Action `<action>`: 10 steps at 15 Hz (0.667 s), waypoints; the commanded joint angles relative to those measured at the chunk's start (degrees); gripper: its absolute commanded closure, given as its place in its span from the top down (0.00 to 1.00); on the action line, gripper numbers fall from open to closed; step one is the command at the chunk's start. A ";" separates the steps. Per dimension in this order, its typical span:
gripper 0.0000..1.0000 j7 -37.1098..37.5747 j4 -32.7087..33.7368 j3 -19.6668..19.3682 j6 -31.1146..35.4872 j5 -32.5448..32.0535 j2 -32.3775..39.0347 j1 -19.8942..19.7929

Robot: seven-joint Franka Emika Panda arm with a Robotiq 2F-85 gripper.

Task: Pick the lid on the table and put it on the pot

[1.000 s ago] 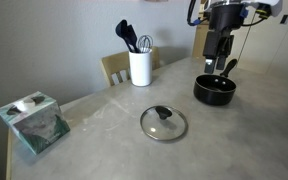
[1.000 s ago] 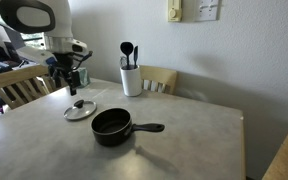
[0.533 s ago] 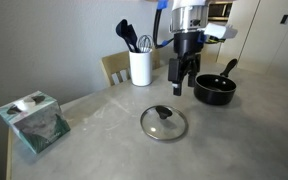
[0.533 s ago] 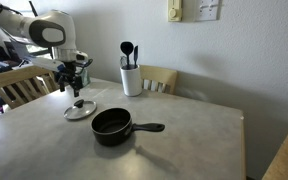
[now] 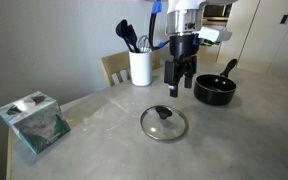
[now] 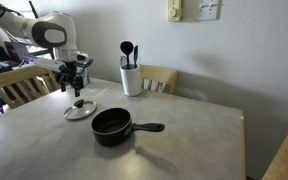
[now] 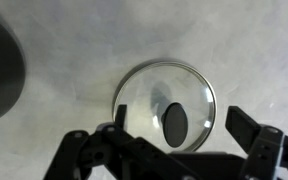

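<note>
Your claw (image 5: 181, 86) hangs in the air above the lid (image 5: 163, 123). It is not touching it. In the wrist view the two fingers (image 7: 256, 150) are wide apart with nothing held between them. The lid's black knob (image 7: 175, 122) sits below and a little to one side of the gap. The lid lies flat on the bench (image 5: 94, 145), near the pot (image 5: 214, 90) but not touching it. The pot sits on the bench with its top open and nothing on it.

So I think no part of the job is done yet. You look nearly lined up for the grab. You have yet to go down, close on the knob and lift the lid. Then carry it over to the pot and set it down on top.
</note>
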 commanded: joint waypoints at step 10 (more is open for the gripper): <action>1.00 0.35 13.43 -0.32 -0.44 -8.47 13.30 1.33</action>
